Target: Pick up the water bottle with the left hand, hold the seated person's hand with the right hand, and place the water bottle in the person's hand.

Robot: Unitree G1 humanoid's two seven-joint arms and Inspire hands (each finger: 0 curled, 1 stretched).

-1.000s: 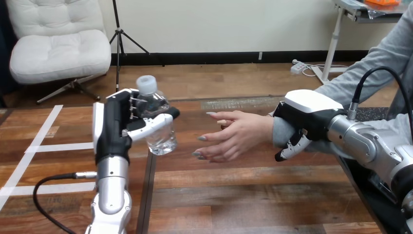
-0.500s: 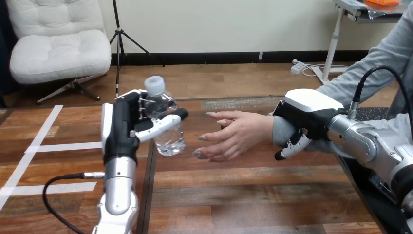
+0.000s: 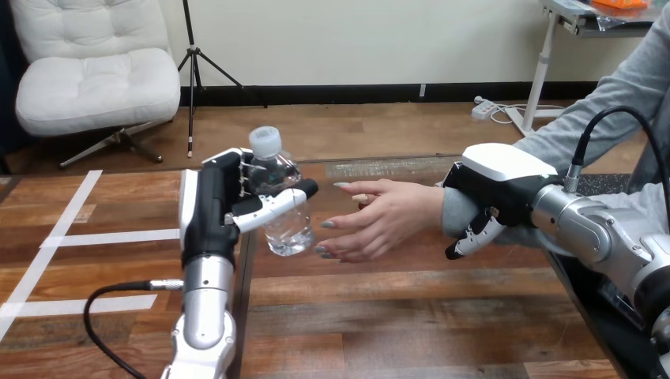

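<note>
One clear plastic water bottle (image 3: 288,233) with a white screw cap (image 3: 265,140) is held off the brown wooden desk (image 3: 395,316) by the robot's left hand (image 3: 209,212). The fingers wrap the bottle's far side and the thumb (image 3: 270,207) crosses its near side, so the grip is closed around the body below the neck. The water bottle is tilted, its cap leaning toward the view's left and its base toward the right. Whether it carries a label or any writing I cannot tell. One person's hand (image 3: 387,213) reaches in from the right, above the desk, palm turned toward the bottle and fingers spread and loosely bent. The lowest fingertips are just beside the bottle's base, though it is unclear whether they touch it. Two robot hands show. The right hand (image 3: 502,178) sits over the person's grey-sleeved wrist (image 3: 454,215), its white-shelled back on top and its thumb pointing down on the near side of the sleeve and its fingers hidden on the far side, clasping the wrist. The water bottle is between the left hand's palm and the person's open fingers, well above the desk's surface.
</note>
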